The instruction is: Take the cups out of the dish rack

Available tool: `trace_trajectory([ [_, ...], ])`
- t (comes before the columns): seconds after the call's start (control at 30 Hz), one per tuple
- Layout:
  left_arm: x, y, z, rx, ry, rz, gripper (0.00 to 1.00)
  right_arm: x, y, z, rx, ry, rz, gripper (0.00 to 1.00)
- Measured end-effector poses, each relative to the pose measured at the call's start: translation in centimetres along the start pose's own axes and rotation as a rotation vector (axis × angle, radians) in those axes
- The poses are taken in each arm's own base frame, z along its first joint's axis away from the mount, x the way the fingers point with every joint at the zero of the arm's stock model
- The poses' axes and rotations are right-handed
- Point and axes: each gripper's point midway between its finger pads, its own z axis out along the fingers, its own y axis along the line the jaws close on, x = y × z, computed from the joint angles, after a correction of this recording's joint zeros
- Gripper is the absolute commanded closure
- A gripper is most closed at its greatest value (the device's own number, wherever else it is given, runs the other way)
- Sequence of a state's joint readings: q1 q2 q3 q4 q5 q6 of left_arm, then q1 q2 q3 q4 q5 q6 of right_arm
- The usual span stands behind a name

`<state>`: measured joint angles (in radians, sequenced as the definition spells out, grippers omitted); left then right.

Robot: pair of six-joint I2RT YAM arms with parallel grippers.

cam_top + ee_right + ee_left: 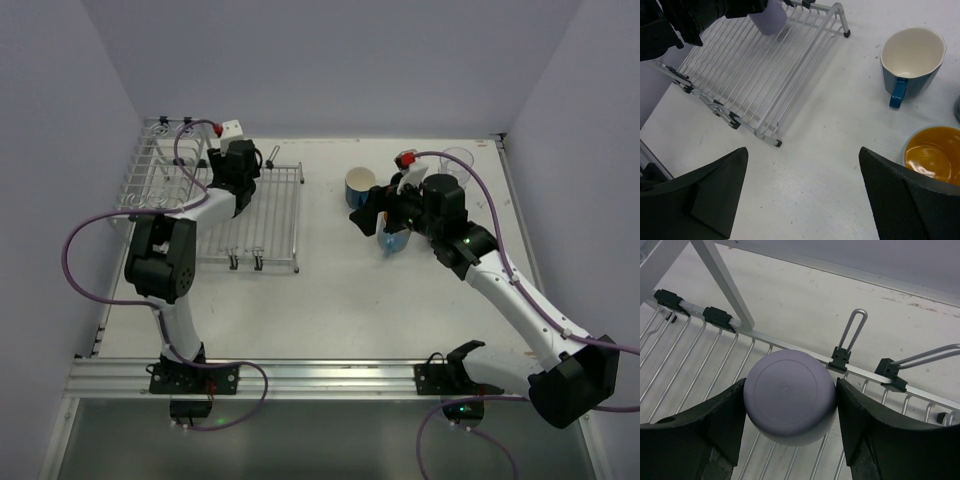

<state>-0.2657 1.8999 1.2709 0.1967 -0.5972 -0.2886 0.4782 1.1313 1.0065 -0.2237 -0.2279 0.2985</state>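
The silver wire dish rack stands at the left of the table. My left gripper is over the far end of its flat grid. In the left wrist view its fingers press both sides of an upside-down lavender cup, which sits at or just above the wires. My right gripper is open and empty over the bare table. A dark blue mug with a cream inside and a blue cup with an orange inside stand to its right. A clear glass stands further back.
The rack's taller basket section is at the far left by the wall. Purple cables loop from both arms. The rack's near corner foot is close to the right gripper's left finger. The enclosure walls close in the left, back and right.
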Motion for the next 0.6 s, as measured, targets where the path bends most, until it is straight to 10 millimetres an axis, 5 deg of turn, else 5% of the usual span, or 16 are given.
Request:
trace_trajectory([
  [0.13,-0.1,-0.5,-0.6,0.047,0.004,-0.010,0.77,-0.3,0.4,0.1,-0.018,-0.011,0.025,0.06],
  [0.27,-1.2,-0.5,-3.6,0.119,-0.008,-0.049,0.83,-0.3,1.8,0.1,-0.097,-0.052,0.101,0.05],
  [0.6,-8.6,-3.6,-20.9,0.647,-0.191,-0.399,0.87,1.1,5.5,0.1,-0.325,-0.110,0.421,0.05],
])
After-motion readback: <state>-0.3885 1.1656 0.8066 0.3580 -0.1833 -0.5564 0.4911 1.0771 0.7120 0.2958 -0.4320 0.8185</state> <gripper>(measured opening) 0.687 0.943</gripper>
